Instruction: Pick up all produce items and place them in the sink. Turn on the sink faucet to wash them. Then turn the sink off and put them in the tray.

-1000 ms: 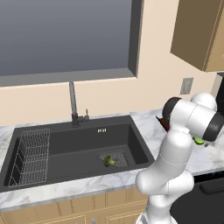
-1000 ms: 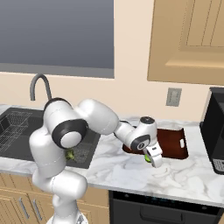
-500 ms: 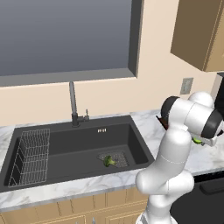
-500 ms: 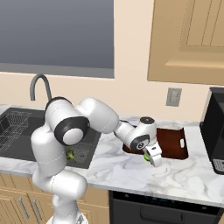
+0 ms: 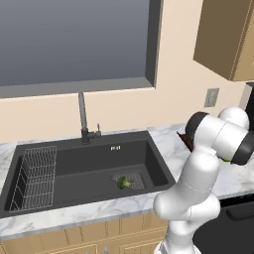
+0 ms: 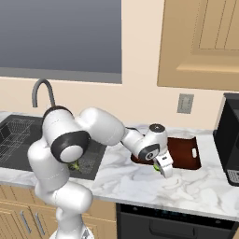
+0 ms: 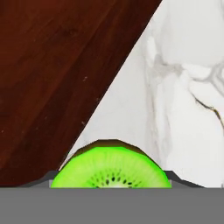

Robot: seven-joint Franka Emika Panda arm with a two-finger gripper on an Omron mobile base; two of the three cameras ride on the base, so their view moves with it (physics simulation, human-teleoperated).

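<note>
- Holding a cut kiwi half (image 7: 111, 168) between the jaws of the gripper (image 6: 163, 166), low over the marble surface (image 6: 140, 179) at the near edge of the tray (image 6: 184, 151); jaws closed on the fruit, not fully shut.
- Best handled by lifting straight up before swinging, to keep clear of the tray's low rim and the surface.
- Then a wide carry to the left toward the sink (image 5: 89, 166), staying low enough under the faucet (image 5: 82, 116) spout to avoid a knock.
- Worth releasing only once well inside the basin, near the mesh drain, away from the wire rack (image 5: 34, 176).
- Slippery rounded skin likely; a steady squeeze and no sudden wrist roll advisable.
- Kiwi: bright lime-green cut face, ring of tiny black seeds, pale centre, thin brown skin along the top edge.
- Broccoli floret (image 5: 122, 183) already in the sink by the drain: dark green head, pale stem.
</note>
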